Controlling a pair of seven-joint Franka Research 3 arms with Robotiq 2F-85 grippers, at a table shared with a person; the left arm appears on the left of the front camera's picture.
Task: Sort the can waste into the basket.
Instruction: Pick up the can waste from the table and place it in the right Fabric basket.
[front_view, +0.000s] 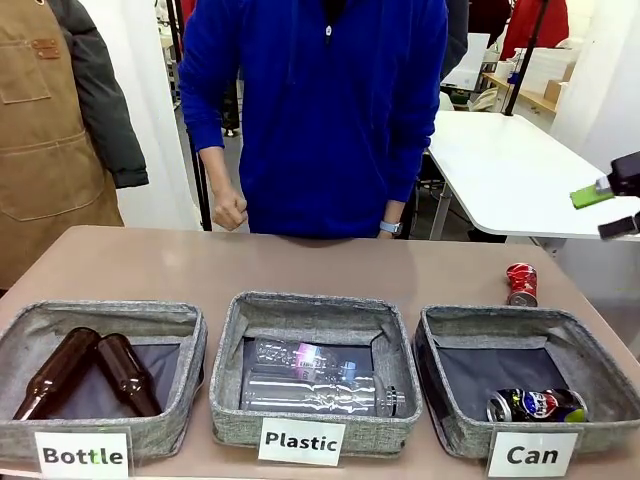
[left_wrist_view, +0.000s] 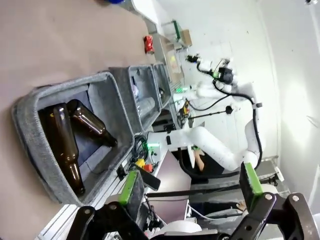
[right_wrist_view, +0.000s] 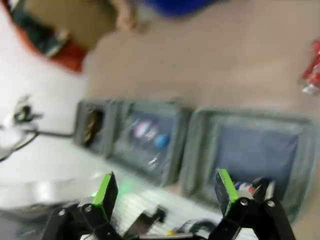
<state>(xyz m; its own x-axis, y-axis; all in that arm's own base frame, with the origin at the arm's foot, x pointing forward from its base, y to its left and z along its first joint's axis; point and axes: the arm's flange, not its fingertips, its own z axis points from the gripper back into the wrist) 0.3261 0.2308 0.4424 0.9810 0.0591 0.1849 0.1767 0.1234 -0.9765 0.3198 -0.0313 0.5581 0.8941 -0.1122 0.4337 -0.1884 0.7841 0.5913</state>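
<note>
A crushed red can (front_view: 521, 284) lies on the table just behind the grey basket (front_view: 500, 322) labelled "Can". A dark blue can (front_view: 535, 405) lies inside that basket, at its front. My right gripper (front_view: 612, 205) hangs open in the air at the far right, above and beyond the basket, with nothing in it. Its wrist view is blurred but shows its open gripper (right_wrist_view: 165, 192), the basket (right_wrist_view: 250, 120) below and the red can (right_wrist_view: 312, 75) at the right edge. My left gripper (left_wrist_view: 192, 192) is open and empty, with the red can (left_wrist_view: 148, 44) far off.
The "Bottle" bin (front_view: 110, 315) holds two brown bottles (front_view: 90, 370). In the "Plastic" bin (front_view: 310, 310) lie clear bottles (front_view: 315, 385). A person in a blue top stands at the far side, one hand (front_view: 229, 210) clenched above the table edge. A white table (front_view: 510, 170) stands behind.
</note>
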